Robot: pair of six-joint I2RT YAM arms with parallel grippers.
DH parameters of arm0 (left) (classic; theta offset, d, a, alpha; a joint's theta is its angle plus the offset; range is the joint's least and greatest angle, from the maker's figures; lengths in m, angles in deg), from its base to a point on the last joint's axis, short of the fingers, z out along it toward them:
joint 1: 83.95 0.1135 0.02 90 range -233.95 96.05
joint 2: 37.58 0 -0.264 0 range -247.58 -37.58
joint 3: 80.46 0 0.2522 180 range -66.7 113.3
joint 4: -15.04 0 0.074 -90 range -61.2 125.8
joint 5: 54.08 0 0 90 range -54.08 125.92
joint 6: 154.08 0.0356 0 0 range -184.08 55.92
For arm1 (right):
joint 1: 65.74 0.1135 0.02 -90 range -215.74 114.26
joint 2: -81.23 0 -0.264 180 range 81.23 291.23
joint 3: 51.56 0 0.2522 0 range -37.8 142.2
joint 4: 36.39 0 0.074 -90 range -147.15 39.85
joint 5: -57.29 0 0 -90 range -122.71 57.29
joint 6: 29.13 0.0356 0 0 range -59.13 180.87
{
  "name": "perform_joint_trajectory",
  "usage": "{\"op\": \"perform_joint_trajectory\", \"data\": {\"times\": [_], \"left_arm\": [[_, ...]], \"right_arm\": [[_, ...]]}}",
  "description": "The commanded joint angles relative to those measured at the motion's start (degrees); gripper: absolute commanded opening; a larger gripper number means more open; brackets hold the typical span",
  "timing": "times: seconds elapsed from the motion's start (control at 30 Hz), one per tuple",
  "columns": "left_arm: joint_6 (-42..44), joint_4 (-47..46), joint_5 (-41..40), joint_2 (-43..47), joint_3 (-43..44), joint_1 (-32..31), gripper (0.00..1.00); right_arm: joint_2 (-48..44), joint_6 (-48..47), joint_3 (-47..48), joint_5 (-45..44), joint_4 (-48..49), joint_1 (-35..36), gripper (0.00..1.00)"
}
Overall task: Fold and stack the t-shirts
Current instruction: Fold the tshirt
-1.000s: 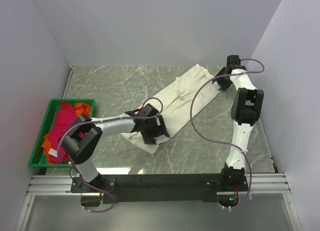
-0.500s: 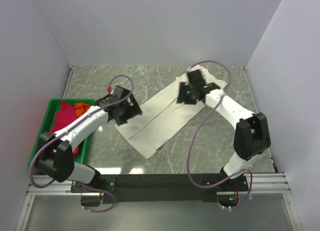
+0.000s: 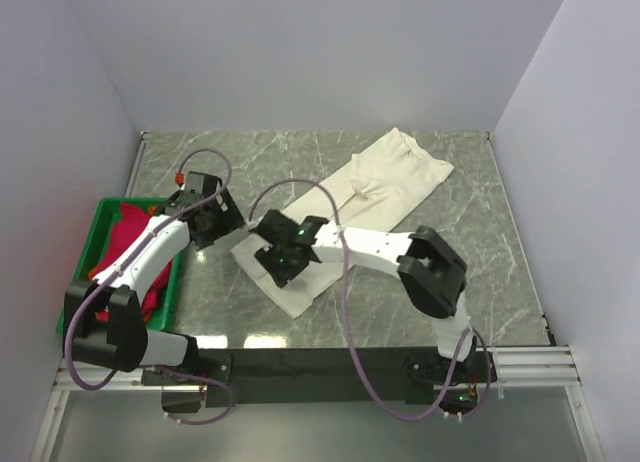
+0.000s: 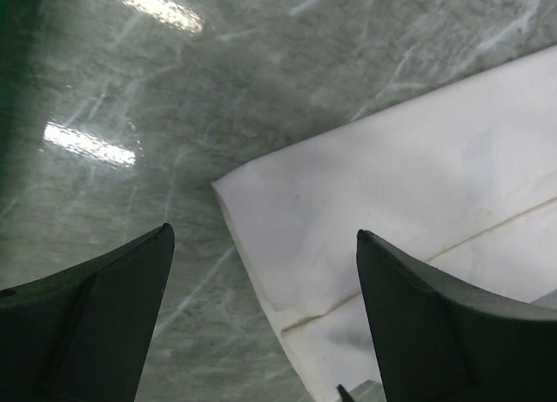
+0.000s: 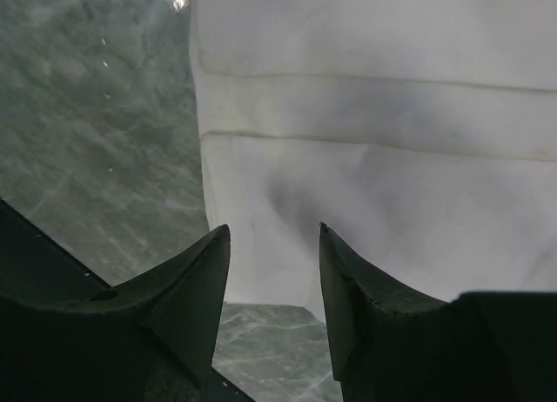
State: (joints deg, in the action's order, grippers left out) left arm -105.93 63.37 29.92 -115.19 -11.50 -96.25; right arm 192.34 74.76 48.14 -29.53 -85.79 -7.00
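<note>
Far-left corner of the surface is wide open. Green crate hogs the left edge, right arm crosses mid-surface.

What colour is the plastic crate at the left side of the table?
The crate is green, best seen in the top external view.

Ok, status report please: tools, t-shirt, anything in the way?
Left tool open, over cream t-shirt corner. Right tool open, above its near end. Nothing gripped. No obstruction seen.
</note>
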Motion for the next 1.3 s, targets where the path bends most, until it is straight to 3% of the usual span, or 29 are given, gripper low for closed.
{"op": "perform_joint_trajectory", "data": {"times": [0.0,0.17,0.47,0.63,0.87,0.9,1.0,1.27], "left_arm": [[3.6,-3.2,-1.7,2.3,-1.3,1.7,0.91],[4.8,-6.8,-1.7,2.7,-4.1,2.5,0.91],[5.5,-7.5,-1.2,3.7,-6.1,2.6,0.91],[4.9,-8.2,2.8,4.4,-7.0,2.5,0.91],[6.4,-7.0,5.1,2.1,-6.8,1.9,0.92],[6.8,-7.0,4.5,2.2,-6.8,1.9,0.92],[7.6,-7.3,3.9,2.4,-6.9,1.9,0.92],[7.8,-7.4,3.2,1.6,-7.1,1.9,0.92]], "right_arm": [[4.3,-4.4,3.4,-2.3,-6.1,2.6,0.53],[6.2,-7.3,3.8,-1.3,-12.0,5.8,0.52],[-5.1,-13.1,-11.0,8.9,-18.9,6.6,0.51],[-14.2,-11.0,-13.8,3.6,-17.5,5.3,0.50],[-19.7,-4.8,-8.1,-9.1,-3.9,-14.3,0.47],[-18.1,-4.4,-6.8,-10.1,-2.9,-19.6,0.46],[-12.5,-3.7,-0.5,-14.5,0.1,-26.4,0.47],[3.5,-11.9,17.1,-15.1,4.9,-30.5,0.47]]}}
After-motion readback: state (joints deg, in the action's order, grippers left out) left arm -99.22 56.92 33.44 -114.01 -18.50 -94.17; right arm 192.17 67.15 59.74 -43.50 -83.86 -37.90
